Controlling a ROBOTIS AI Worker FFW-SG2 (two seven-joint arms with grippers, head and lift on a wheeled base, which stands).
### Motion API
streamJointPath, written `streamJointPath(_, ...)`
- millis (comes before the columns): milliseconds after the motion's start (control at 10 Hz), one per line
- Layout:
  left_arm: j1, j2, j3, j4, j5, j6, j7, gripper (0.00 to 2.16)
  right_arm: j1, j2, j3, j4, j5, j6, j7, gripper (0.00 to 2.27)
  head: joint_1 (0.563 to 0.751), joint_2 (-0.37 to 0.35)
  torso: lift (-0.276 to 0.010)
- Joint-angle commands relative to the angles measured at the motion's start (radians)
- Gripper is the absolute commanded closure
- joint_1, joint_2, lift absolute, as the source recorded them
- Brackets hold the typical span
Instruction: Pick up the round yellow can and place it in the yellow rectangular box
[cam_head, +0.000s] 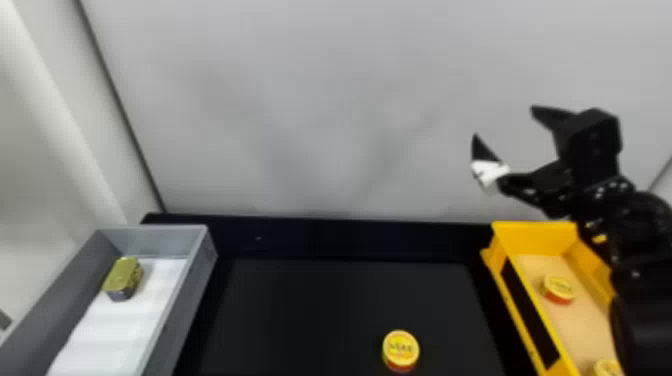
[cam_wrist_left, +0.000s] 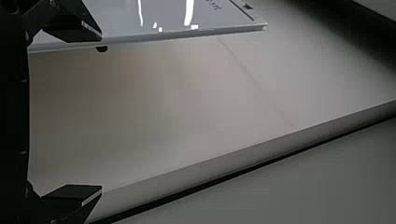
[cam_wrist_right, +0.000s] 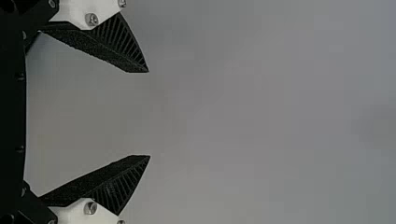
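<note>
The round yellow can (cam_head: 401, 349) is seen on the black tabletop (cam_head: 320, 305), left of the yellow rectangular box (cam_head: 531, 237). Well apart from the can, the right gripper (cam_head: 504, 121) is held raised, its fingers spread wide. The left gripper (cam_wrist_left: 102, 112) is likewise opened.
</note>
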Motion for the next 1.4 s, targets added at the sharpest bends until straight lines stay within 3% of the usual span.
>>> streamJointPath(0,0.012,0.0,0.016,0.004,-0.001,0.001,0.0,0.13,0.026,-0.045,0.039,-0.005,-0.041,0.061,0.042,0.15,0.629,0.012,-0.055)
streamJointPath(200,0.022,0.0,0.025,0.006,-0.004,0.001,0.0,0.13,0.048,-0.095,0.055,-0.022,-0.071,0.125,0.085,0.15,0.629,0.012,-0.055)
streamJointPath(500,0.029,-0.005,0.042,0.012,-0.006,0.004,0.0,0.13,0.091,-0.118,0.082,-0.022,-0.097,0.156,0.141,0.15,0.629,0.012,-0.055)
streamJointPath(800,0.039,-0.014,0.047,0.013,-0.01,0.001,0.0,0.13,0.111,-0.176,0.081,0.021,-0.105,0.139,0.242,0.15,0.629,0.012,-0.055)
streamJointPath(1300,0.042,-0.023,0.058,0.019,-0.009,-0.014,0.003,0.13,0.183,-0.179,0.087,0.038,-0.105,0.17,0.346,0.15,0.629,0.012,-0.055)
